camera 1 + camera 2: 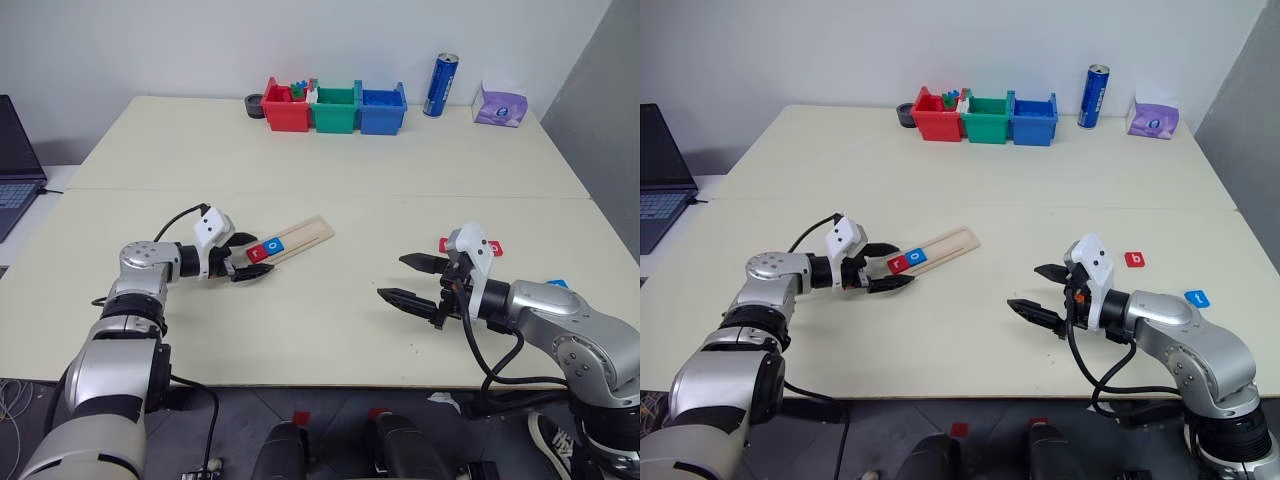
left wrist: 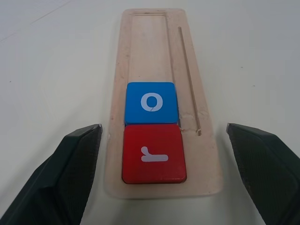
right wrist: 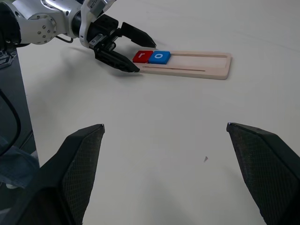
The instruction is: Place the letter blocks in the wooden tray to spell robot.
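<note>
Two blocks, r (image 2: 153, 154) and o (image 2: 151, 102), fill the tray's (image 1: 310, 231) near end. Left tool (image 1: 246, 258) straddles that end, open, empty. Blocks b (image 1: 1134, 260) and t (image 1: 1197, 298) lie far beyond the tray's opposite end, just beside the open, empty right tool (image 1: 1038, 291), the likelier arm.

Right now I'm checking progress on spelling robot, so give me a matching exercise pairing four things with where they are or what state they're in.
Things:
1. red r block
2. blue o block
3. red b block
4. right gripper

Places or states:
A. loose on the table, outside the tray
B. at the wooden tray's end, between the left gripper's fingers
C. open, holding nothing
D. second slot in the tray

Pairs: 1-B, 2-D, 3-A, 4-C
</note>
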